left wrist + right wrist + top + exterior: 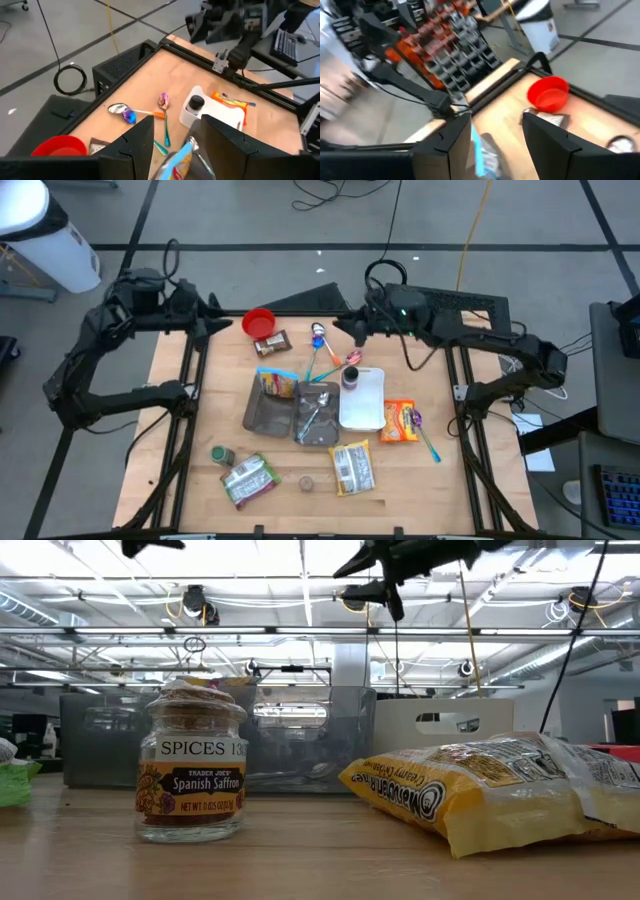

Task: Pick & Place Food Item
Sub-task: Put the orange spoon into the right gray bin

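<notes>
- Left claw [222, 326] hangs over the far left edge of the wooden table [190, 480], fingers apart, nothing between them. Wrist view looks past both dark fingers onto open table.
- Right claw [340, 328] hangs over the far edge nearer the middle, fingers likewise apart and empty.
- Which food item is meant is not given. Likeliest candidates: the blue crinkly snack bag [277, 381] standing in the grey plastic tray [258, 418], just ahead of and below the left claw; the yellow foil packet [352, 466] lies well beyond both claws, at the near edge.
- Other items: red round bowl [259, 322] just beside the left claw, a small brown wrapped bar [272, 341] next to it; white rectangular bin [365, 405] ahead of the right claw; glass saffron jar [191, 765] at the near edge.
- Handling, as judged: the bag is light, soft, crushable, film probably slick. Pinch the upstanding top seam, not the belly.
- Risk: the bag tipping against the tray wall when touched.
</notes>
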